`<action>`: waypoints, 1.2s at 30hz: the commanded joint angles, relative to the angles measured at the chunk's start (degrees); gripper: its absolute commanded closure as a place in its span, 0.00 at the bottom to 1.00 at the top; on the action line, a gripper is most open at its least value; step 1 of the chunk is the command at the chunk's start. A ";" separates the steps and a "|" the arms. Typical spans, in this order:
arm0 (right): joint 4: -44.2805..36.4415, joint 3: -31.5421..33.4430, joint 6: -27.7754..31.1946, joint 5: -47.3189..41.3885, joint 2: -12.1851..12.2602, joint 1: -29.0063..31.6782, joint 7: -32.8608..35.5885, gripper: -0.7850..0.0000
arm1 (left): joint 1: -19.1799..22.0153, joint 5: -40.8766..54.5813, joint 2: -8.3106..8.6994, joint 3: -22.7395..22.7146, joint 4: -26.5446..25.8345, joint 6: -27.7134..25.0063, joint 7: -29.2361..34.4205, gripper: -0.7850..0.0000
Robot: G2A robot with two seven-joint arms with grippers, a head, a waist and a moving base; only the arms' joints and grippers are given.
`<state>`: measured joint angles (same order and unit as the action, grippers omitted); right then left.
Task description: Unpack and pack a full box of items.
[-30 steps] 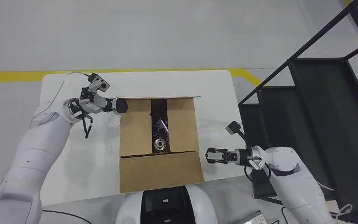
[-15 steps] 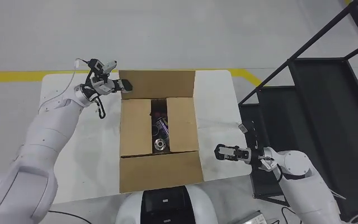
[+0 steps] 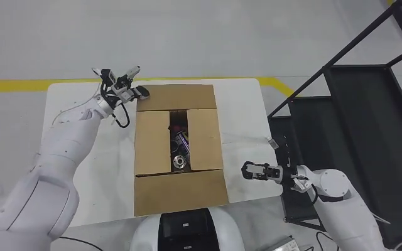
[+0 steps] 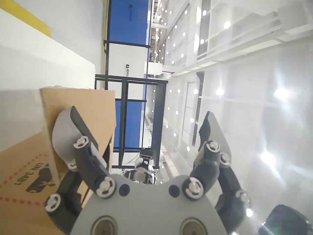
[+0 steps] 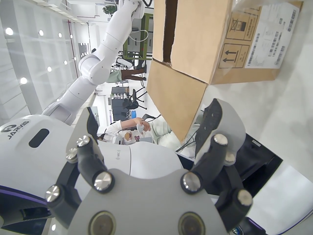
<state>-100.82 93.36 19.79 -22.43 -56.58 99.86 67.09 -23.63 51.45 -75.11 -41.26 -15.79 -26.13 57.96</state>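
A cardboard box (image 3: 152, 144) stands mid-table, its far flap (image 3: 179, 97) and near flap (image 3: 182, 191) folded outward. The two side flaps lie over the top, leaving a gap with several dark items (image 3: 179, 147) inside. My left gripper (image 3: 139, 93) is open at the far flap's left corner. In the left wrist view, one fingertip (image 4: 71, 123) of the left gripper (image 4: 140, 125) lies against that far flap (image 4: 97, 103). My right gripper (image 3: 248, 169) is open and holds nothing, low over the table right of the box. Seen past the right gripper (image 5: 151, 121), the box (image 5: 200, 25) shows its labelled side.
The white table (image 3: 94, 163) has bare strips left and right of the box. A black metal stair frame (image 3: 339, 125) stands close beside the table's right edge. A yellow line (image 3: 38, 83) runs across the floor behind.
The far flap has swung up and back to lie outward, with my left gripper following it away from the box top. My right gripper drew back to the right, then held still.
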 commanded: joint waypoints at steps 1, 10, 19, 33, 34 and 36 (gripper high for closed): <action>-0.23 -0.37 -0.49 0.49 0.03 -0.21 -0.29 0.00 | 0.30 -2.50 -0.20 0.50 0.77 -0.36 -1.24 0.00; -2.67 -2.73 -6.69 2.55 0.01 -3.04 -4.63 0.00 | 1.54 -12.15 0.74 1.33 3.19 -10.50 -5.40 0.00; -9.92 -9.56 -25.08 8.28 -0.36 -10.38 -13.10 0.00 | 0.27 -1.87 5.02 -6.85 -0.40 -14.49 5.71 0.00; -4.36 -35.20 -35.60 19.00 -3.81 -28.45 -16.87 0.00 | -16.35 -1.67 17.33 -22.13 -24.53 -3.54 16.66 0.00; -4.36 -35.20 -35.60 19.00 -3.81 -28.45 -16.87 0.00 | -16.35 -1.67 17.33 -22.13 -24.53 -3.54 16.66 0.00; -4.36 -35.20 -35.60 19.00 -3.81 -28.45 -16.87 0.00 | -16.35 -1.67 17.33 -22.13 -24.53 -3.54 16.66 0.00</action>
<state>-105.08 57.96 -15.80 -3.25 -60.41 71.25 50.31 -40.06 49.80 -57.76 -63.46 -40.47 -29.61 74.68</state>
